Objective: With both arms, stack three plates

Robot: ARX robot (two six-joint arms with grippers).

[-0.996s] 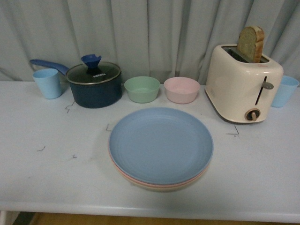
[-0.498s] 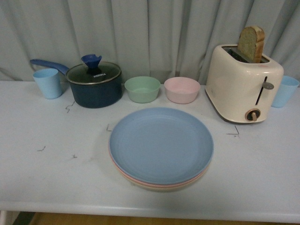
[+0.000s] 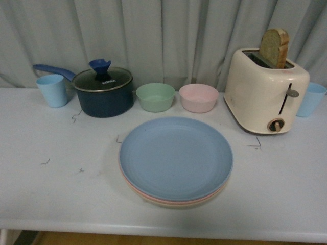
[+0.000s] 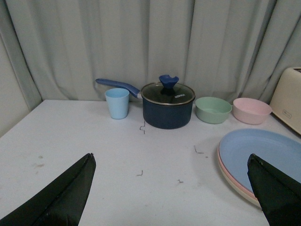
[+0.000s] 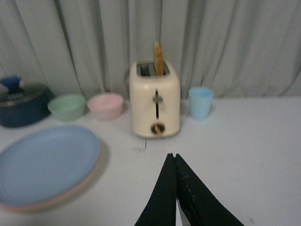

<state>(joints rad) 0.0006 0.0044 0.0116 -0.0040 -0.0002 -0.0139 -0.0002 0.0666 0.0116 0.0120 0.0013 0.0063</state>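
Blue matte round plate [image 3: 176, 157] tops the stack at the near centre of the white table [image 3: 51, 178], unchanged over the last second; stacking appears complete. Pink and cream plates show only as rims. Left gripper [image 4: 171, 188] spread wide; right gripper [image 5: 175, 188] pressed together.

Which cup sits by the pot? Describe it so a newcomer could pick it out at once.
Find the dark blue pot at the table's back left. The light blue cup stands beside it, under its long handle. The other blue cup is half hidden behind the toaster.
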